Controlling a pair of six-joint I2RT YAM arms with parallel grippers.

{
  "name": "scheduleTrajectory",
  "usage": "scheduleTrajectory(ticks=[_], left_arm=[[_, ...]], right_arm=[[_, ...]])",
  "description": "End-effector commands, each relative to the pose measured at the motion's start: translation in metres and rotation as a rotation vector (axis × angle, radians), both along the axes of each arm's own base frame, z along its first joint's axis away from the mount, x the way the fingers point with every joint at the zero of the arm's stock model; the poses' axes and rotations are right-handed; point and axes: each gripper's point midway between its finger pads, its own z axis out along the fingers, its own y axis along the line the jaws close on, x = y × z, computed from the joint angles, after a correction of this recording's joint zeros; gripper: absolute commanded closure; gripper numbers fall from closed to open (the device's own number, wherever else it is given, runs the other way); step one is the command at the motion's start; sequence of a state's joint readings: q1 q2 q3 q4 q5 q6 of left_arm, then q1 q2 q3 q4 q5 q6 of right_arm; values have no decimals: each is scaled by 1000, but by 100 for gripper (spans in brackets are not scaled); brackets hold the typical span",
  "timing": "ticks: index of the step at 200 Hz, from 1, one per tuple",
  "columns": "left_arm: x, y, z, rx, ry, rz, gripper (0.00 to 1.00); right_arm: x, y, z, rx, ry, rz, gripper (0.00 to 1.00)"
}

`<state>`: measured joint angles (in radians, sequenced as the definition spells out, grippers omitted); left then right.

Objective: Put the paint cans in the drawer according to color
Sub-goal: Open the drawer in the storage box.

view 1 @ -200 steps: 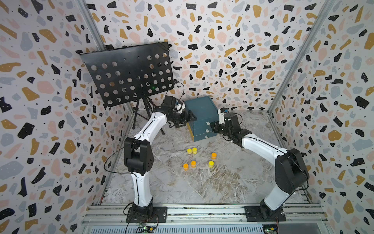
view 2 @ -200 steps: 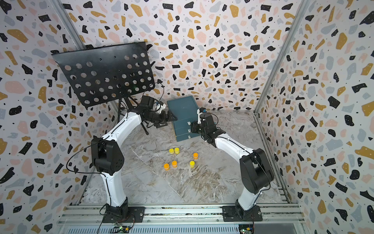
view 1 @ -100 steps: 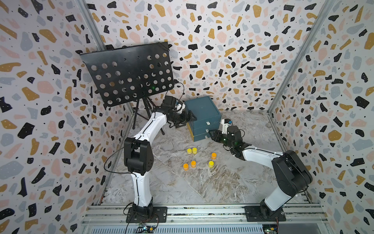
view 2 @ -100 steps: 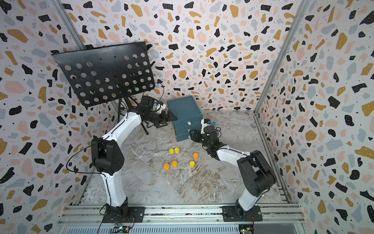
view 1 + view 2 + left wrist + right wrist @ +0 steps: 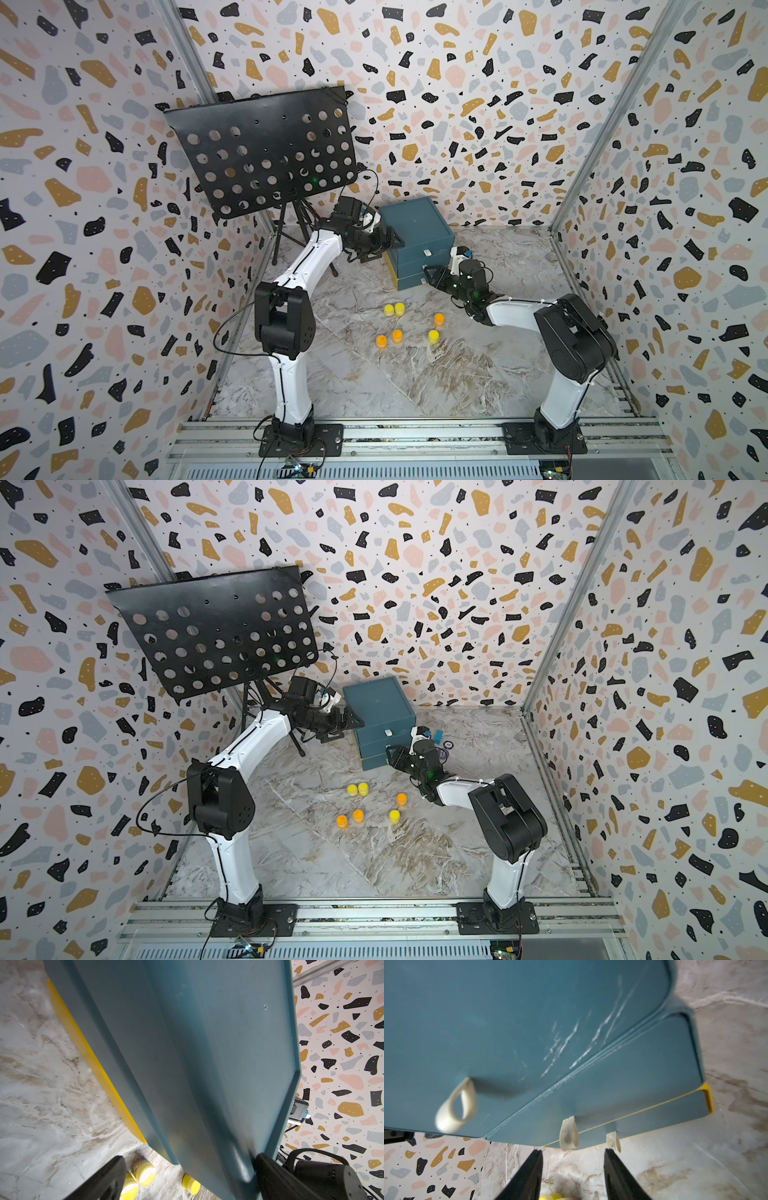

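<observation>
so the biggest thing on the marble tabletop [image 5: 457,374] is the black perforated music stand [image 5: 266,153] at the back, not involved; beside it sits the teal drawer cabinet [image 5: 415,226], three drawers stacked, each with a small whitish pull tab; the fronts look shut or near enough, though a yellow edge [image 5: 708,1099] shows around the bottom one, so it might be a hair out, can't say for sure

left gripper [image 5: 390,243] is up against the cabinet's side near a top corner; in the left wrist view its fingers [image 5: 276,1178] are spread wide, one touching the cabinet's edge, the other clear of it, holding nothing; reads to me like it's bracing the box

right gripper [image 5: 430,274] is low in front of the drawer fronts, partly open and empty; from its wrist view the middle tab [image 5: 569,1135] sits just ahead, roughly between the fingertips, and the bottom tab [image 5: 613,1141] is just beside one finger; no contact that I can see

paint cans: six on the table in front of the cabinet, well apart from both grippers; three yellow [image 5: 433,336], two of them side by side nearest the cabinet, and three orange [image 5: 397,336]; no white ones in view

my guess is we're at the open-a-drawer step for the next colour; next move calls for easing forward, pinching that thin floppy tab squarely, then pulling straight out while the left steadies the cabinet; which drawer it's after I can't tell
</observation>
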<state>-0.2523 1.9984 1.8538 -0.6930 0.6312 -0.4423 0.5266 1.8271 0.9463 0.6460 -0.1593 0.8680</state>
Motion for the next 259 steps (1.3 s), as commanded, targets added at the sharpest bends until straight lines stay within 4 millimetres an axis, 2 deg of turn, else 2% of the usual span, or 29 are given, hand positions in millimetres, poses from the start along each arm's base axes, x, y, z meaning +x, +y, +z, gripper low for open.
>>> scheduleTrajectory(ticks=[1,37,76,99,128,156,214,259], left_arm=[[-3,5,-21,36,62,6,0],[-3,6,-21,35,63,7,0],[-3,6,-20,32,62,6,0],[-3,7,-20,31,62,8,0],[-3,7,-20,30,62,8,0],[-2,7,-20,29,63,10,0],[-2,8,-18,30,58,11,0],[-3,8,-18,29,59,10,0]], right_arm=[[15,5,30,51,-71,-24,47],[25,7,29,44,-66,-37,48],[29,9,24,34,-50,-38,60],[29,9,23,32,-47,-41,70],[28,7,25,22,-49,-42,89],[25,3,27,-3,-46,-42,100],[5,-10,28,-66,-36,-31,100],[-20,-19,21,-99,-11,-3,100]])
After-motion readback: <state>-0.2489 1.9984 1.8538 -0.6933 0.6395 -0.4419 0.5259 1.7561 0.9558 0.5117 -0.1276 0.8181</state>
